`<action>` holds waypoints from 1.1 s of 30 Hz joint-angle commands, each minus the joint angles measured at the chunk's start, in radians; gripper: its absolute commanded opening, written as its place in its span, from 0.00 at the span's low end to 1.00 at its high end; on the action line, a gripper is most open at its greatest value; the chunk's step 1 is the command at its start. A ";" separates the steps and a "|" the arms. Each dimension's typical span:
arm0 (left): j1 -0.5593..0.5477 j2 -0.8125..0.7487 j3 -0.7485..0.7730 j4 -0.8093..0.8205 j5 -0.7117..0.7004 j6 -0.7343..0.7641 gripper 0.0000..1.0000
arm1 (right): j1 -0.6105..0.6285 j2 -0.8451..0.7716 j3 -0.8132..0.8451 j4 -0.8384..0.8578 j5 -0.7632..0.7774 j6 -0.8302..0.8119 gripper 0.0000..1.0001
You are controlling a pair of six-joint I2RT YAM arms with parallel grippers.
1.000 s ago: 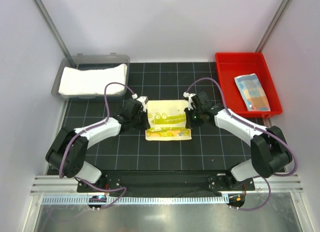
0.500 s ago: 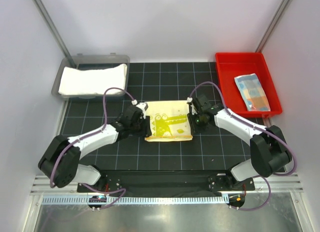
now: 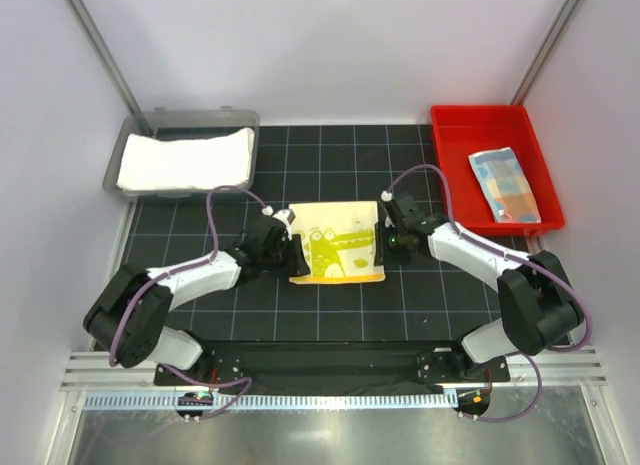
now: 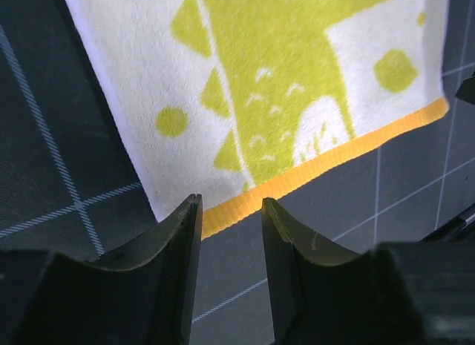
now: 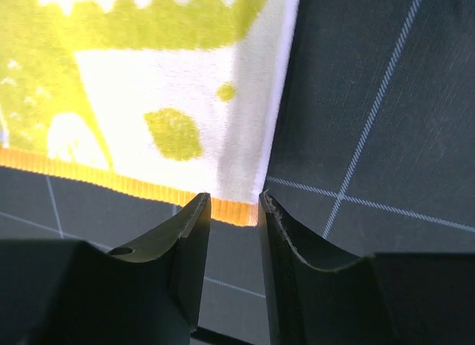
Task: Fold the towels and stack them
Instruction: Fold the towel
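Pale yellow towel point(image 3: 337, 243), lime-green cartoon print, orange hem point(image 4: 326, 163). Flat on the counter point(image 3: 330, 305), directly between the two hands.

Left hand point(image 4: 230, 208): slightly open, only a narrow gap between the fingers point(image 4: 174, 241), nothing clamped. Tips poised at the towel corner where the hem ends. Cloth running away ahead and to the right of the tips, bare counter to their left. Touching the cloth or just above it: cannot tell.

Right hand point(image 5: 234, 200): same posture, narrow gap, nothing gripped. Tips at the opposite hem corner, cloth ahead and to the left, bare counter to the right.

Hard to read:
- Lower part of both wrist views filled by the dark fingers.
- Towel cut off at the top edge of both wrist views.
- Number of cloth layers not legible.

Other cloths:
- White towel point(image 3: 185, 157) in a grey bin point(image 3: 190, 115), well beyond the left hand and out to its left.
- Light-blue towel point(image 3: 505, 185) with orange and pastel patches, in a red tray point(image 3: 450, 120), beyond the right hand and out to its right.
- Both well apart from either hand.

Surface and room: black mat with a thin white grid, metal rail point(image 3: 330, 400) along the near edge behind the arm bases, purple cables point(image 3: 225, 180) looping off both arms, plain pale walls point(image 3: 330, 45) on three sides.
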State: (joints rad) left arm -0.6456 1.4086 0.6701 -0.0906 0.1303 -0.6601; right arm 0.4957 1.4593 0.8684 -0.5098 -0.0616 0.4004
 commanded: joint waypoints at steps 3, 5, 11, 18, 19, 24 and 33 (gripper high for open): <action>0.000 0.032 -0.070 0.146 0.087 -0.108 0.41 | 0.000 0.027 -0.069 0.096 0.096 0.100 0.39; 0.000 0.017 -0.069 0.134 0.092 -0.116 0.42 | 0.001 0.032 -0.068 0.062 0.140 0.101 0.38; 0.038 -0.050 0.113 -0.089 0.011 -0.059 0.54 | -0.002 -0.028 0.070 -0.007 0.123 0.072 0.35; 0.147 0.143 0.345 -0.144 0.017 0.001 0.54 | -0.048 0.142 0.262 0.165 0.075 0.012 0.07; 0.149 0.170 0.365 -0.144 0.015 0.005 0.54 | -0.051 0.201 0.289 0.165 0.088 0.000 0.07; 0.170 0.346 0.499 -0.149 0.016 0.050 0.54 | -0.059 0.334 0.412 0.230 0.097 -0.083 0.06; 0.222 0.558 0.646 -0.176 -0.012 0.108 0.54 | -0.137 0.513 0.478 0.303 0.074 -0.118 0.06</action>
State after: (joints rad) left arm -0.4423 1.9450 1.2633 -0.2562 0.1390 -0.5961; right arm 0.3836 1.9503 1.3003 -0.2646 0.0101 0.3141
